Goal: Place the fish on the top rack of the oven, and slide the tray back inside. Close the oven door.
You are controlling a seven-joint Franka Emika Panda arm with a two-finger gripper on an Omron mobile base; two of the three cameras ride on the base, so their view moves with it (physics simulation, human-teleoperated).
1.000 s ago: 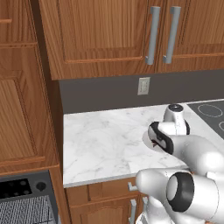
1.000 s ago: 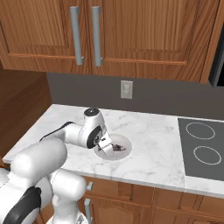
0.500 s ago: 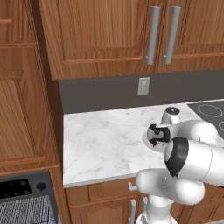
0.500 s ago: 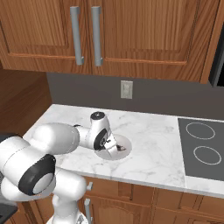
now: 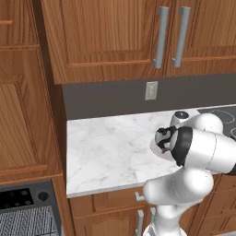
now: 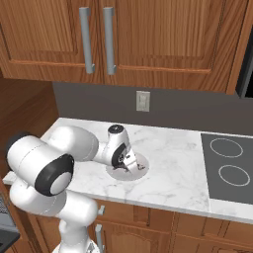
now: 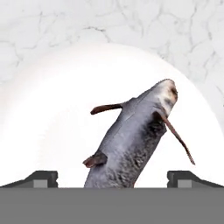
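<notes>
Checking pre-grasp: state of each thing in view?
gripper: open, fingertips either side of the fish, not closed on it
fish: lying on the plate, not held
plate: flat on the counter
upper cabinet doors: shut

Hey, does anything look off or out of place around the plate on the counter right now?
Nothing stands out. The fish lies whole on the white plate, which sits flat on the marble counter, with no spills.
</notes>
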